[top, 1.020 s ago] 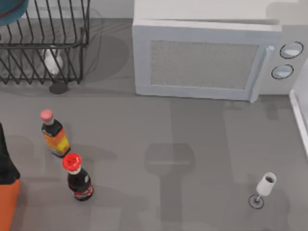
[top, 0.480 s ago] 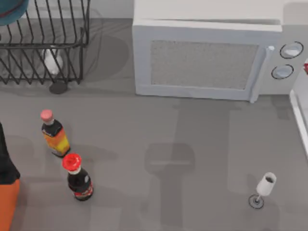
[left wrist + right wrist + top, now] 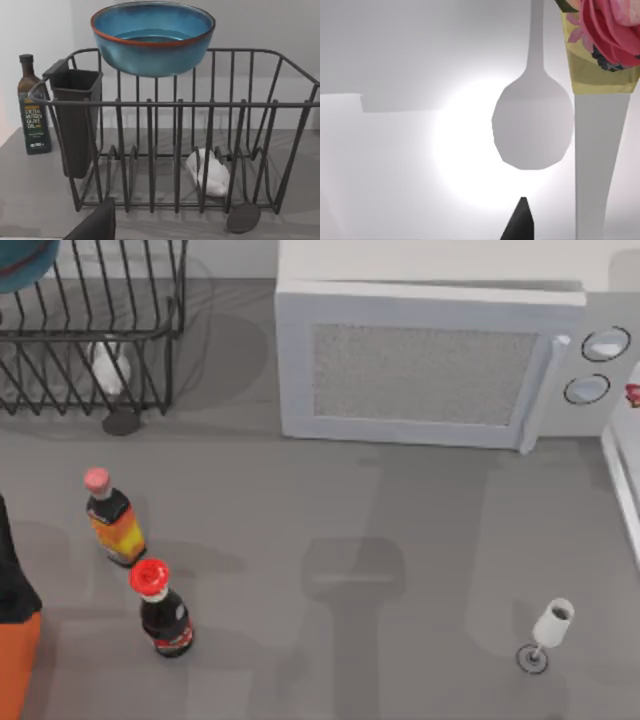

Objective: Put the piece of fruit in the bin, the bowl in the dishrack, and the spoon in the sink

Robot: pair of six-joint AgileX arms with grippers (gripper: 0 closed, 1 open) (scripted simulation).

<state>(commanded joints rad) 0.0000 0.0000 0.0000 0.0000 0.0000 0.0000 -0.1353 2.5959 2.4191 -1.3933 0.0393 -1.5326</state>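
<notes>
Seemingly reached the late part of the job. Found the teal bowl [image 3: 20, 262] cut off at the upper left corner of the top view, over the black wire dishrack [image 3: 95, 335]. Saw the bowl above the rack's back rail in the left wrist view, yet could not tell whether touching the bars or just apart from them. Judged that step near done, not confirmed. Noted the left gripper [image 3: 95, 225] as a dark tip in front of the rack; could not tell its grip.

Made out a white, flower-printed spoon [image 3: 596, 165] in the right wrist view, with a grey spoon-shaped shadow [image 3: 532, 125] on the pale basin of the sink [image 3: 395, 165]. Matched that to a red speck [image 3: 633, 393] at the right edge of the top view, just above the sink's raised rim. Could not tell whether gripped, released or lying inside. Noted the right gripper [image 3: 519, 222] as one dark point near the spoon; could not tell its grip either. Counted this step as in hand.

Could not place the piece of fruit. Saw just an orange side and black top of the bin [image 3: 14, 660] at the lower left edge, with its inside cut off, so left that step unjudged.
</notes>
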